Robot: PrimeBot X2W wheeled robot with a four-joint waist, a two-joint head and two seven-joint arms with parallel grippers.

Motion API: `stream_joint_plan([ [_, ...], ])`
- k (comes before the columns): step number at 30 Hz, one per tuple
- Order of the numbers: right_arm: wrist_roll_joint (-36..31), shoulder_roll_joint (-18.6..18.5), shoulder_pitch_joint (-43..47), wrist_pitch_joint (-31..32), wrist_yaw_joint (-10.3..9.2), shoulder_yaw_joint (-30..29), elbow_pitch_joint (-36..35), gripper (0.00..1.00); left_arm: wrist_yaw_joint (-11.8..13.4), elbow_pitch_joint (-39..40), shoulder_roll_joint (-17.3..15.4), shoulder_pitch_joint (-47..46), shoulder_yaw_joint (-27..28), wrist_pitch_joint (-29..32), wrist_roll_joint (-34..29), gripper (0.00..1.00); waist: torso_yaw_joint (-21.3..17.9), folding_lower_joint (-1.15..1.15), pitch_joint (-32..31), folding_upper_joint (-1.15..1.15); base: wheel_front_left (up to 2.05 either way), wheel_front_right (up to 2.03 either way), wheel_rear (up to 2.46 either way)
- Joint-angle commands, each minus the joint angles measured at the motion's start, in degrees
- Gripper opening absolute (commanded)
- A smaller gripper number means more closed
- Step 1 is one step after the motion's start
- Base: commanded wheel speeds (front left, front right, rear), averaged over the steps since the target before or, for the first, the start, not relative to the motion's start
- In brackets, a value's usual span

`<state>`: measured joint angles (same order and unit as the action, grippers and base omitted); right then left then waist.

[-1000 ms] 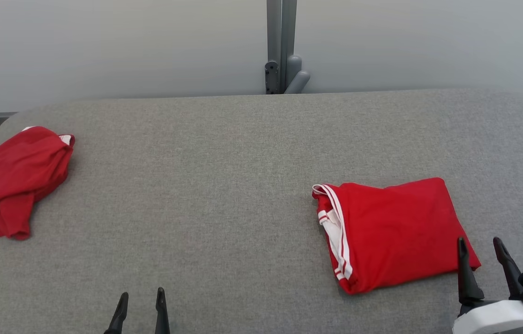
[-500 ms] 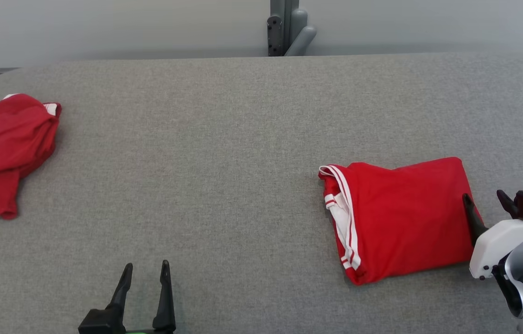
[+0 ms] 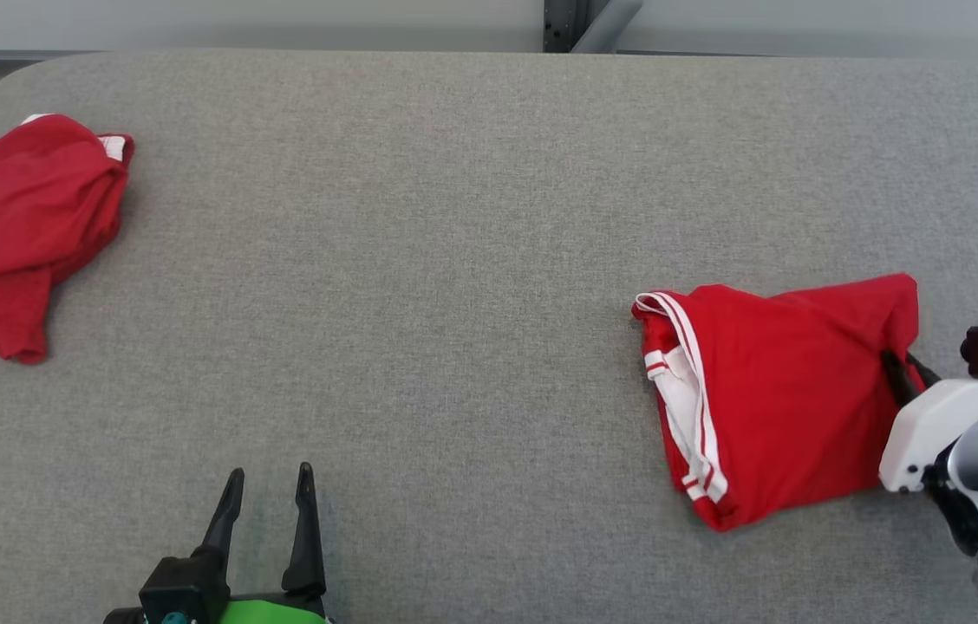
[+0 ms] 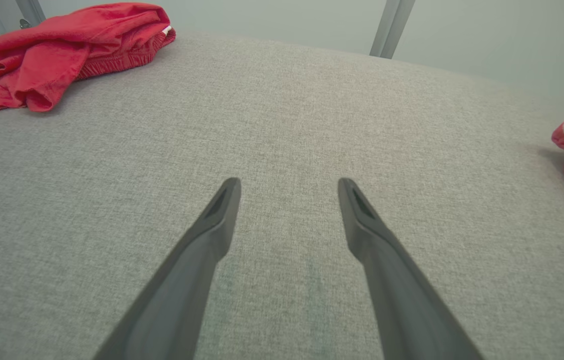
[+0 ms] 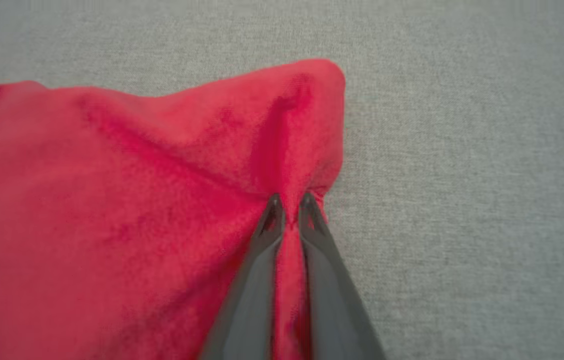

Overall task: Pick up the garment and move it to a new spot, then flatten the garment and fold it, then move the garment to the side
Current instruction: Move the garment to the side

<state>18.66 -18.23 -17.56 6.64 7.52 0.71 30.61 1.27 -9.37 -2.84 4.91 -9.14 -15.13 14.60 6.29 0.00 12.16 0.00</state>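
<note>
Nearest, at the left of a grey padded table (image 3: 420, 260), the left gripper (image 3: 270, 470) hovers just above the surface with its two dark fingers spread apart, holding nothing.

At the near right, the right gripper (image 5: 290, 197) pinches the right-hand edge of the folded garment (image 3: 784, 390). Its fingers are pressed almost together with a ridge of red cloth between them, and the fabric puckers into a small peak at the grip.

The folded garment is red with white striped trim along its left edge. It lies on the right half of the table as a compact, roughly rectangular bundle, mostly resting on the surface.

Judging from this, the flattening and folding look finished, and the last step, moving it to the side, appears to be starting. What seems left is to carry or slide it aside and let go.

Far left, well apart, a crumpled red garment (image 3: 12, 234) lies in a heap. At the far edge stands the base of a grey post (image 3: 563, 13).
</note>
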Motion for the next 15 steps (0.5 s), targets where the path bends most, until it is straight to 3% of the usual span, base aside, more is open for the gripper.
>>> stream_joint_plan([
  [1, 1.1, -1.6, -1.8, -0.5, -0.06, 0.2, -1.0, 0.00, 0.1, 0.3, -0.1, -1.3, 0.5, 0.0, 0.1, 1.00, -0.8, 0.00, 1.1, 0.00, 0.00, 0.00, 0.00],
  [8, 2.0, -7.5, -6.4, -0.5, -0.08, -1.4, -3.3, 0.00, -0.9, 0.7, -0.1, -3.1, 1.1, 0.0, -1.5, 1.00, -3.2, 0.00, 4.6, 0.00, 0.00, 0.00, 0.00],
  [15, -0.8, -13.2, -10.8, -0.3, -0.07, -9.7, 0.0, 0.00, -2.7, 0.9, -0.1, -6.2, 2.2, 0.0, -3.5, 1.00, -4.4, 0.00, 9.0, 0.00, 0.00, 0.00, 0.00],
])
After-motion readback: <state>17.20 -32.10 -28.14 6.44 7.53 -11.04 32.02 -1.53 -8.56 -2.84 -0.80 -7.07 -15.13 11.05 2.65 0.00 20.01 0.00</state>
